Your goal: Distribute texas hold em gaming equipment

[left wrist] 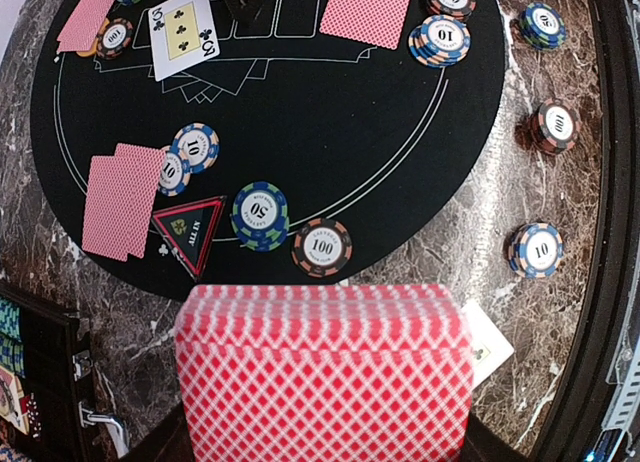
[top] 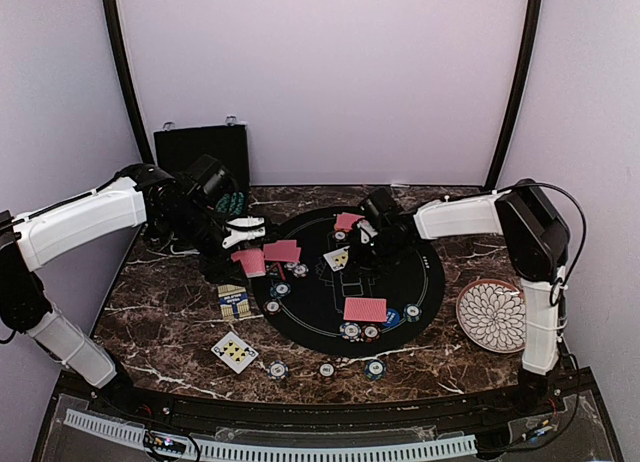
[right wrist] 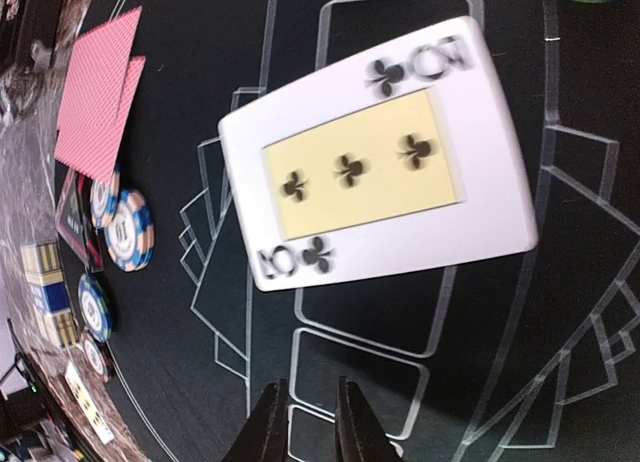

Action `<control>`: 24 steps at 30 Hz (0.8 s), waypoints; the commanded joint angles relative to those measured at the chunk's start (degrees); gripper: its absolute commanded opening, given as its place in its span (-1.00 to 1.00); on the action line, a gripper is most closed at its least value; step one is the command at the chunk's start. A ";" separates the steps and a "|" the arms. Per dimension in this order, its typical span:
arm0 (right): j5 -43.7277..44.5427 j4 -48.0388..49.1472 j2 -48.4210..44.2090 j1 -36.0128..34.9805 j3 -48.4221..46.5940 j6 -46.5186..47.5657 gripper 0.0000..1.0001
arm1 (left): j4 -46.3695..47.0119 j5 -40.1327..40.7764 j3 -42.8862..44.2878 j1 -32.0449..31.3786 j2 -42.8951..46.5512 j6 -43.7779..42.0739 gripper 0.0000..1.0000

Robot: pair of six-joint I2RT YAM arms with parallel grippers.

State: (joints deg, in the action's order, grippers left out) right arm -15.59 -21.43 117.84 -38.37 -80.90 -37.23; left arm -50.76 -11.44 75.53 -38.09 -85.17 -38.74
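The left gripper (left wrist: 320,450) is clamping a deck of red-backed playing cards (left wrist: 320,362). Just ahead of it, a black 100 chip (left wrist: 321,246), a green 50 chip (left wrist: 260,215) and a red-edged triangle marker (left wrist: 187,232) are lying at the rim of the round black mat (left wrist: 400,152). The right gripper (right wrist: 308,427) is standing with its fingers a narrow gap apart, gripping nothing. A face-up clubs card (right wrist: 375,162) is lying flat on the mat just ahead of its tips.

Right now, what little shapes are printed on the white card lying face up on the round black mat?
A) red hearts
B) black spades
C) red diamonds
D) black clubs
D: the face-up white card on the round black mat shows three black clubs in a row across its pale yellow middle.
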 commanded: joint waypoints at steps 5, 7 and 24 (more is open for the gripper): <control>3.22 0.44 5.75 -1.71 -4.42 -0.41 -0.83 | -1.18 -0.85 0.56 0.20 1.71 0.12 -1.00; 3.56 -0.06 6.95 -1.78 -6.04 -0.36 -0.85 | -1.20 -0.88 0.75 0.18 1.67 0.11 -1.00; 3.10 -2.88 11.96 -2.95 -15.72 -0.11 -1.00 | -1.34 -0.94 0.94 0.15 1.48 0.33 -1.00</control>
State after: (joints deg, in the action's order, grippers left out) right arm -13.02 -22.37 129.03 -40.36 -95.18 -37.60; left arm -50.96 -11.49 75.55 -38.09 -85.17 -38.70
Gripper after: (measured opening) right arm 0.003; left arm 0.679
